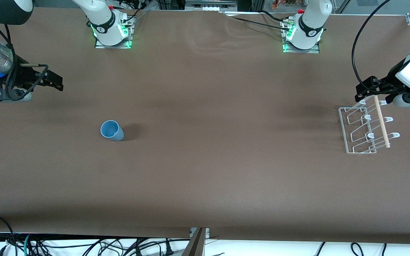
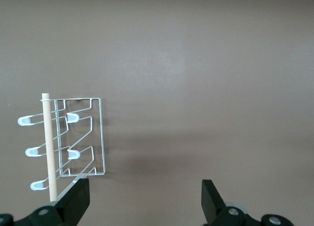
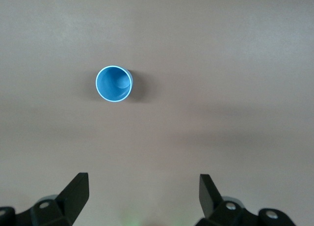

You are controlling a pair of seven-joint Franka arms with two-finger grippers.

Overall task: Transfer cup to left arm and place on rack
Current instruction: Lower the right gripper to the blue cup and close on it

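Nothing picked up yet; cup and rack well apart.

The cup (image 1: 112, 130) stands upright, mouth up, toward the right arm's end of the table; light and tapered, it could tip or skid if pinched off-centre. The rack (image 1: 366, 126) lies toward the left arm's end. Right gripper (image 1: 50, 81) and left gripper (image 1: 367, 89) hover spread wide, empty; both arms run partly out of frame.

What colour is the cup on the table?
Light blue, inside and out; the cup shows best in the right wrist view.
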